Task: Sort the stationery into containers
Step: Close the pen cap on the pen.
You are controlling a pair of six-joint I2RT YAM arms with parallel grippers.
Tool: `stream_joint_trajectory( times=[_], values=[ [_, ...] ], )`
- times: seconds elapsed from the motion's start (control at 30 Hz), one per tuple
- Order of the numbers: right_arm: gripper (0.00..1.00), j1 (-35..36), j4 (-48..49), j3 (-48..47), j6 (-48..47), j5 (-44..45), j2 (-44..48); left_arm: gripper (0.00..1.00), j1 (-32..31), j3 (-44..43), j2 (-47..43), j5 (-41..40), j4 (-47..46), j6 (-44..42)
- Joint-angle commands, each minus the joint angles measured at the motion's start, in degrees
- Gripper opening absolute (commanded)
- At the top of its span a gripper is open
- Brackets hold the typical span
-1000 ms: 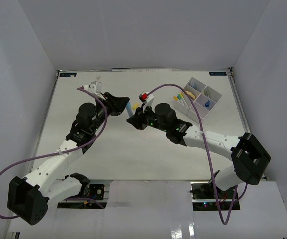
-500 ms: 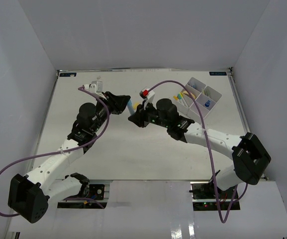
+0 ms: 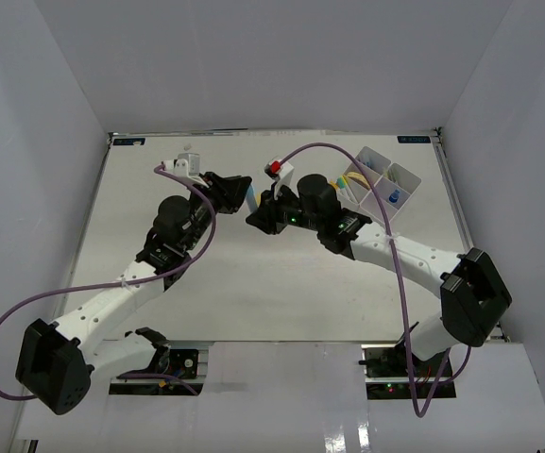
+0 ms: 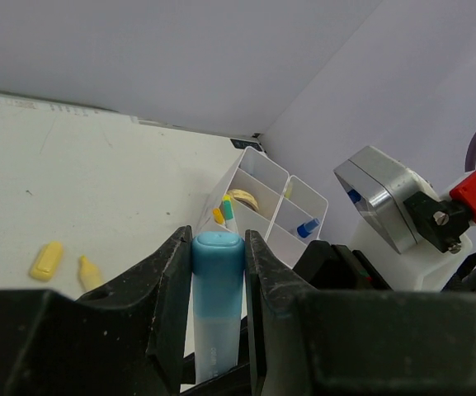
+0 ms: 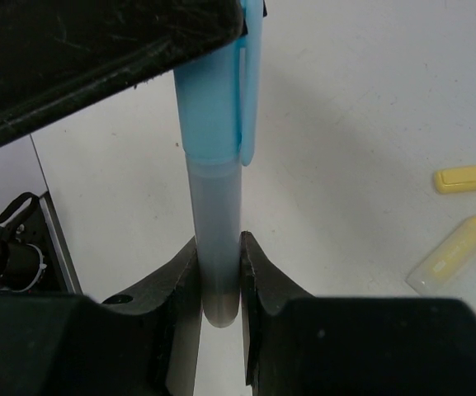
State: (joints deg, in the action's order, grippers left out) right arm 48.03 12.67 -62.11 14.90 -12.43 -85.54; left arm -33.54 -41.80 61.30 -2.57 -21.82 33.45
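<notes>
1. blue-capped pen with a clear barrel [image 4: 218, 272]: from above, only a pale-blue sliver shows between the hands. In the right wrist view the left hand [image 4: 218, 238] covers the cap end, and the barrel tip shows in front of the fingers of the right hand [image 5: 218, 247].
2. white four-compartment plastic tray [image 4: 258, 224]: near edge behind the left hand and pen; contents too small to identify.
3. small yellow piece [image 4: 89, 272] on the surface [image 4: 97, 181]: lower end hidden by a left finger.
4. both hands: bodies cut off by their wrist views' lower edges.
</notes>
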Motion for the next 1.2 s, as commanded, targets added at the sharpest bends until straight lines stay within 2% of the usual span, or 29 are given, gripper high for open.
stream_joint_trajectory(
  times=[0.0, 0.37, 0.57, 0.73, 0.87, 0.93, 1.03, 1.17],
  values=[
    [0.08, -4.44, 29.70, -12.60, 0.05, 6.89, 2.48, 0.00, -6.97, 5.24, 3.83, 15.93, 21.56, 1.00],
    [0.08, -6.99, 31.98, -11.99, 0.66, 5.22, 3.79, 0.00, -8.30, 4.20, 4.62, 15.32, 24.63, 2.06],
    [0.08, -6.99, 32.25, -2.68, 1.36, 3.55, 7.39, 0.00, -8.38, -2.14, 4.27, 8.99, 27.45, -0.66],
    [0.08, -6.99, 31.10, 2.94, 2.15, 2.23, 9.33, 0.00, -8.38, -6.44, 6.11, 8.89, 26.75, -2.77],
    [0.08, -6.90, 30.40, 5.24, 2.16, 2.14, 10.56, 0.00, -8.38, -6.45, 6.29, 9.51, 25.25, -3.39],
    [0.08, -6.99, 30.40, 6.03, 2.16, 2.23, 10.92, 0.09, -8.30, -6.28, 6.12, 9.16, 24.82, -3.39],
    [0.08, -6.99, 30.84, 7.52, 2.24, 2.76, 11.53, 0.14, -8.38, -6.36, 5.76, 8.72, 24.64, -3.22],
    [0.08, -6.99, 31.45, 9.02, 2.94, 3.55, 11.88, 0.15, -8.38, -6.36, 5.67, 8.46, 24.46, -3.04]
  ],
)
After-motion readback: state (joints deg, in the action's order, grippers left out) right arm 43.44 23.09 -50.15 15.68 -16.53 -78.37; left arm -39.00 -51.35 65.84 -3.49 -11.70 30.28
